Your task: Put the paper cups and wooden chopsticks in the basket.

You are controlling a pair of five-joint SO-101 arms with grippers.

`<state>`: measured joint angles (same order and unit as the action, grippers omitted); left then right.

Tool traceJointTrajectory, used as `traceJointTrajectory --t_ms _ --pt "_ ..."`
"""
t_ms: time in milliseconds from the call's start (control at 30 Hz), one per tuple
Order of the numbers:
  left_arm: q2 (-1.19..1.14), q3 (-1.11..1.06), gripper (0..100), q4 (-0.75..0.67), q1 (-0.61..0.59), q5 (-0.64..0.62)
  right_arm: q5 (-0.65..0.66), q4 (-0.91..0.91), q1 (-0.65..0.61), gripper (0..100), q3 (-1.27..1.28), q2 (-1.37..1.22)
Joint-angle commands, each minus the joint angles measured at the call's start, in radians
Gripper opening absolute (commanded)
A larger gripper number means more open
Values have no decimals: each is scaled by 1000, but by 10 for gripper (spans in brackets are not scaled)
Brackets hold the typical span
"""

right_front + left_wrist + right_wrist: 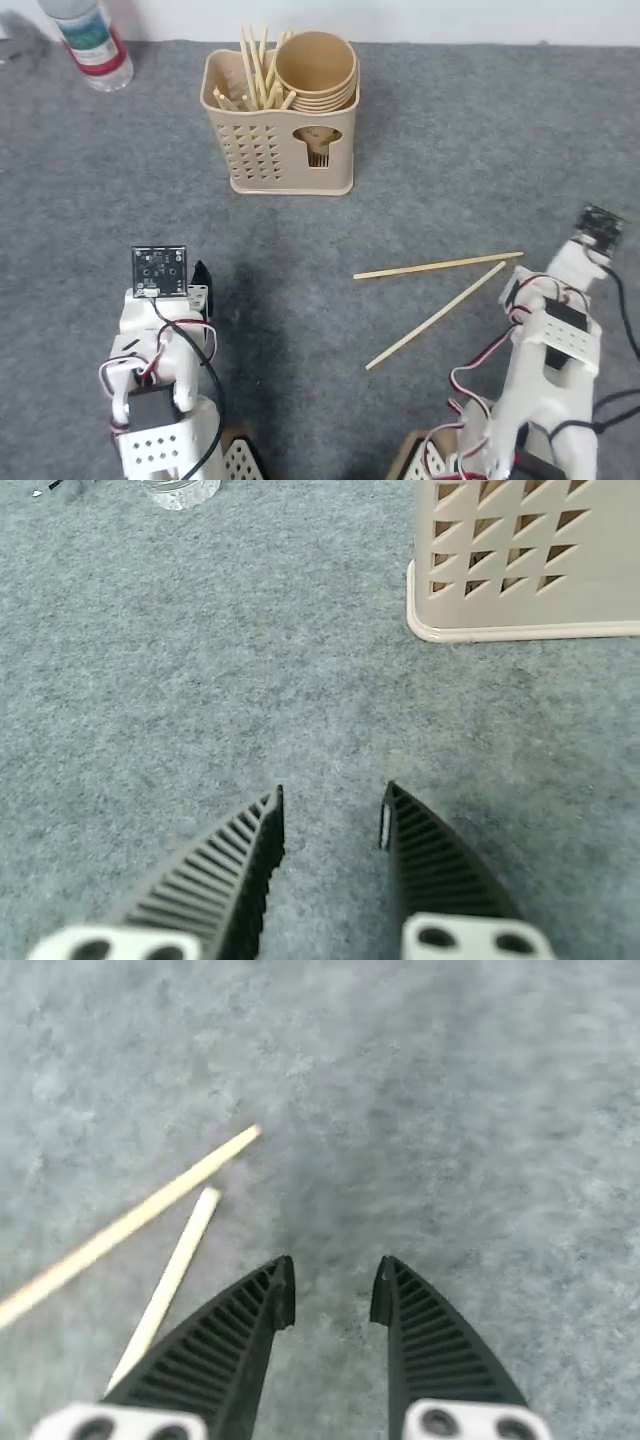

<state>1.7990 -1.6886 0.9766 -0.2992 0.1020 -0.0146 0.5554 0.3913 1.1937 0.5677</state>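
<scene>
A beige basket point(278, 150) stands at the back of the grey carpet, with a stack of paper cups point(316, 70) and several wooden chopsticks point(255, 70) inside. Two more chopsticks lie on the carpet to its front right, one nearly level point(438, 265), one slanted point(436, 316). Their ends point(130, 1222) point(165, 1285) lie just beside my right gripper point(333, 1280), which is open over bare carpet and holds nothing. My left gripper point(330, 805) is open too, low over the carpet. The basket point(530, 560) is ahead of it, off to one side.
A clear plastic bottle point(90, 40) with a red label stands at the back left corner, its base point(180, 490) far ahead of the left gripper. Both arm bases sit at the near edge, left point(160, 400) and right point(540, 400).
</scene>
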Motion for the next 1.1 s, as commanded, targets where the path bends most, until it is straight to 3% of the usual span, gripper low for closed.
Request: traceJointTrajectory --t_ms 0,267,400,500,1067 --pt "17 4 148 3 5 6 120 102 -79 144 -106 33" --pt "17 4 148 3 5 6 661 688 -495 144 -534 21" --pt "17 4 148 5 5 6 715 769 -602 144 -651 18" --pt "17 4 148 6 3 6 885 837 -638 144 -667 -54" --pt "15 4 148 3 5 6 914 846 -616 141 -1171 -885"
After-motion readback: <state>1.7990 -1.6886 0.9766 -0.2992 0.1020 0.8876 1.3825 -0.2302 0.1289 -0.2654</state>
